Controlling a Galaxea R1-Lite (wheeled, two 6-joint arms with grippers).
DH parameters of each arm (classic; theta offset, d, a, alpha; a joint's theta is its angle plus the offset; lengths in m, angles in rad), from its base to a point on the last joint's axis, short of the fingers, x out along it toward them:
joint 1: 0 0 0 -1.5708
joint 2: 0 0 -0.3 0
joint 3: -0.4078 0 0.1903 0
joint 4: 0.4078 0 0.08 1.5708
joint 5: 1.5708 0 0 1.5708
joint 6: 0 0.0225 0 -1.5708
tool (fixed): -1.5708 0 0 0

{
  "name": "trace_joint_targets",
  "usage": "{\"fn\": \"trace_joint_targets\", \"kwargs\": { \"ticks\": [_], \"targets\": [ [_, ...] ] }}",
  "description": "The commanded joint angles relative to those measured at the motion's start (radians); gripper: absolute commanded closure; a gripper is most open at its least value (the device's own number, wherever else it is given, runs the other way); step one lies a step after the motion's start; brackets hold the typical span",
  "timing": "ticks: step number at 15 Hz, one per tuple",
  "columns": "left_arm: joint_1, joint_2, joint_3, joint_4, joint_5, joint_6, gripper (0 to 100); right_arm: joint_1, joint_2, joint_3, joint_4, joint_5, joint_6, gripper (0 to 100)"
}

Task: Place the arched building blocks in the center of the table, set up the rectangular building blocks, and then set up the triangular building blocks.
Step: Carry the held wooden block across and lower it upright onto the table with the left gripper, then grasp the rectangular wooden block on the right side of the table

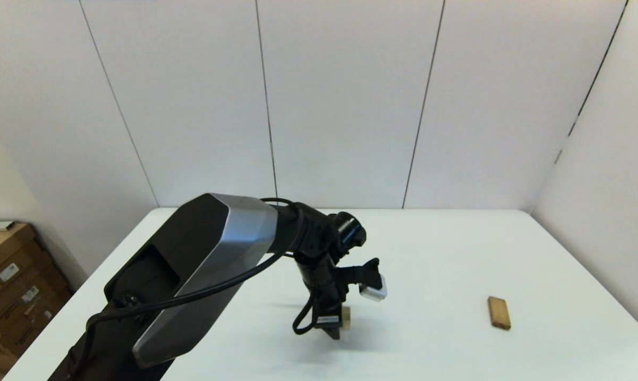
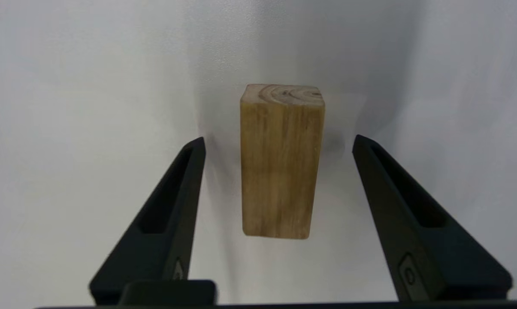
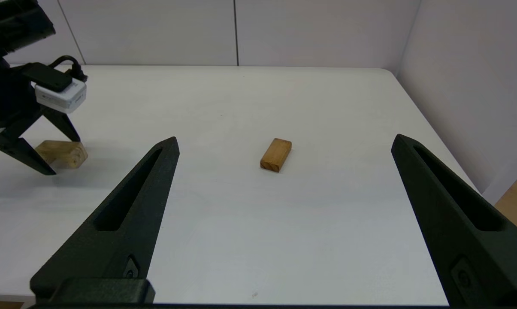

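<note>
The pale arched block [image 1: 345,317] [image 2: 279,171] [image 3: 63,153] lies on the white table [image 1: 430,254] near its middle. My left gripper [image 1: 333,329] [image 2: 279,141] points down over it, open, one finger on each side with a gap to the wood. The darker rectangular block [image 1: 499,312] [image 3: 276,154] lies flat on the right part of the table, by itself. In its own wrist view my right gripper [image 3: 284,138] is open and empty, hanging back from the rectangular block; the head view does not show it. The triangular block is out of view.
Cardboard boxes [image 1: 11,286] stand on the floor past the table's left edge. White wall panels close in the table's far side and right side. The left arm's large forearm [image 1: 191,275] covers the near left of the table.
</note>
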Motion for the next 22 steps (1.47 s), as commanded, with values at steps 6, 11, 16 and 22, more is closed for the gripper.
{"fn": "trace_joint_targets", "kwargs": {
  "ticks": [6, 11, 16, 22],
  "targets": [
    [0.094, -0.352, 0.023, 0.088, 0.016, -0.061, 0, 0.000, 0.000, 0.002, 0.000, 0.000, 0.000, 0],
    [0.259, -0.775, 0.156, 0.086, 0.020, -0.132, 0, 0.000, 0.000, 0.002, 0.000, 0.000, 0.000, 0],
    [0.492, -1.356, 0.509, 0.060, 0.022, -0.162, 0, 0.000, 0.000, 0.002, 0.000, 0.000, 0.000, 0],
    [0.616, -1.886, 0.952, -0.159, 0.025, -0.629, 0, 0.000, 0.000, 0.002, 0.000, 0.000, 0.000, 0]
  ]
}}
